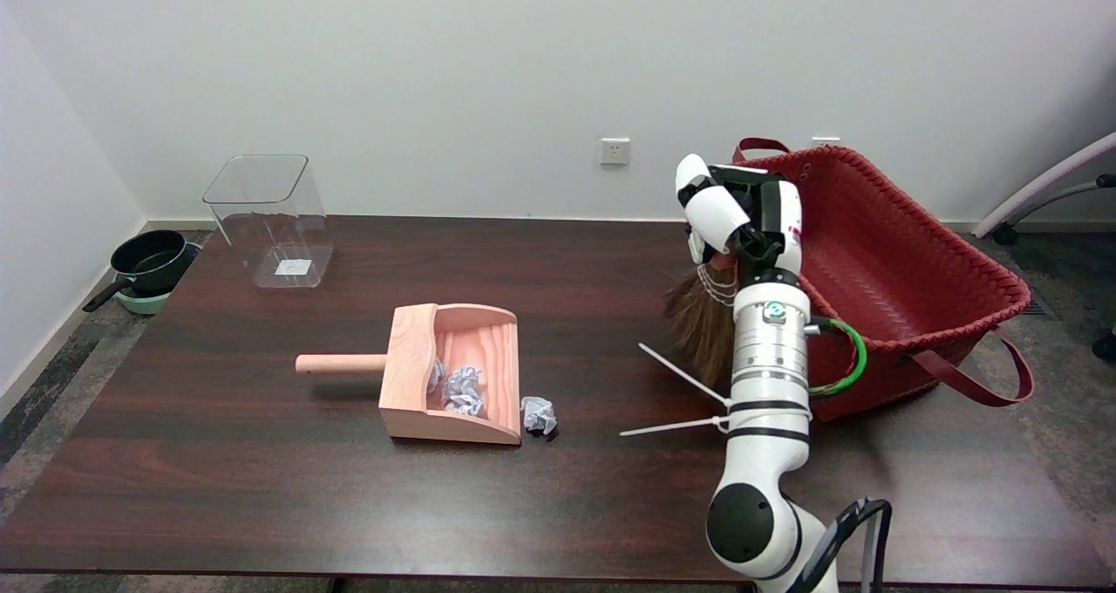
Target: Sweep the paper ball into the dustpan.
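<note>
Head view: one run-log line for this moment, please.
right hand holds broom | paper ball outside dustpan mouth | two balls inside

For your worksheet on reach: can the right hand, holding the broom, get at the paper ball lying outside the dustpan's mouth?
Probably yes: only bare table lies between the broom in the right hand and the paper ball.

This looks like a plain office room used as a robot test space: bare white walls [488,70] with a wall socket [614,151], a dark wood tabletop [558,506], grey carpet [1068,375], and an office chair's base [1059,194] at the right edge.
</note>
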Robot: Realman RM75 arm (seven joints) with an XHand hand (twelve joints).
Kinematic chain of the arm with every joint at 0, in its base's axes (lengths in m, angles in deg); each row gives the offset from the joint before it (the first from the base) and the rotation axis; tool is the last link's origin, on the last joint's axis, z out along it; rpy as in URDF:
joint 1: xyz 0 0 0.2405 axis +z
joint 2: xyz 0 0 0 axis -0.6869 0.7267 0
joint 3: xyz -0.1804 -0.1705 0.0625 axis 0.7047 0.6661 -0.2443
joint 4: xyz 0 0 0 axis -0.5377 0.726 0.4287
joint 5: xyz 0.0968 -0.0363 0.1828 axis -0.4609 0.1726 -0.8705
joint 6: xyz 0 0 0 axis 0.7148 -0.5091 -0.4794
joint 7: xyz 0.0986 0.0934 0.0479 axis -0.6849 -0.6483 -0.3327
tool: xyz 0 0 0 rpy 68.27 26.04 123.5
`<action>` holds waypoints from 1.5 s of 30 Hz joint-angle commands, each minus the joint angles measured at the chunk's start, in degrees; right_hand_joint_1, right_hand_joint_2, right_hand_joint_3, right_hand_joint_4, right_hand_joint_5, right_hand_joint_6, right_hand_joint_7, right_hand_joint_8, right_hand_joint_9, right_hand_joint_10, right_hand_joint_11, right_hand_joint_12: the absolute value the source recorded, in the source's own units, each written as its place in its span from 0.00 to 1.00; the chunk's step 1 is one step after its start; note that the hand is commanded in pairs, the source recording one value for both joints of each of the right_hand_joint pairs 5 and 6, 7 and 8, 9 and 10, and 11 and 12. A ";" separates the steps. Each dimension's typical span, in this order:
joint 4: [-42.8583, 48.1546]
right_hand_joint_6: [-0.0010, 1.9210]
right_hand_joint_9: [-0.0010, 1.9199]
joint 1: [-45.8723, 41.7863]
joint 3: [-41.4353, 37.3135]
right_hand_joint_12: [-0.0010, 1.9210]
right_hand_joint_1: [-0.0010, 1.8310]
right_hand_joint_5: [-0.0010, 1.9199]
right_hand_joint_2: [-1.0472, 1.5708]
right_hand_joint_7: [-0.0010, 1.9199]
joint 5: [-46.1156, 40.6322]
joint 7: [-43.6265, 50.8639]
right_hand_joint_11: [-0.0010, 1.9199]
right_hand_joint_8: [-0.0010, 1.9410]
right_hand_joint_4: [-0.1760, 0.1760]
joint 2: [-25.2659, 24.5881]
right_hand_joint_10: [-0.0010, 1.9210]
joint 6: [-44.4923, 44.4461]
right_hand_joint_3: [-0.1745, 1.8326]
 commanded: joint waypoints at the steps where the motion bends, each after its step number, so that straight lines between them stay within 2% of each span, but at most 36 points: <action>1: 6.14 1.00 1.00 0.44 7.61 1.00 0.48 1.00 1.00 1.00 -8.30 -0.01 1.00 0.99 0.50 -2.51 1.00 6.67 0.80; 9: 13.27 1.00 1.00 4.59 8.85 1.00 0.48 1.00 1.00 1.00 -17.23 -0.09 1.00 0.99 0.50 -2.59 1.00 7.40 0.81; 13: 17.51 1.00 1.00 7.09 9.33 1.00 0.48 1.00 1.00 1.00 -20.25 -0.09 1.00 0.99 0.50 -2.73 1.00 10.72 0.81; 27: 27.20 1.00 1.00 17.90 5.23 1.00 0.48 1.00 1.00 1.00 -20.57 -0.41 1.00 0.99 0.50 -2.59 1.00 8.22 0.83; 32: 27.07 1.00 1.00 19.00 3.22 1.00 0.47 1.00 1.00 1.00 -20.85 -0.51 1.00 0.99 0.50 -2.59 1.00 5.69 0.84; 45: 28.46 1.00 1.00 24.31 2.31 1.00 0.47 1.00 1.00 1.00 -33.09 -0.57 1.00 0.99 0.50 -2.73 1.00 6.00 0.84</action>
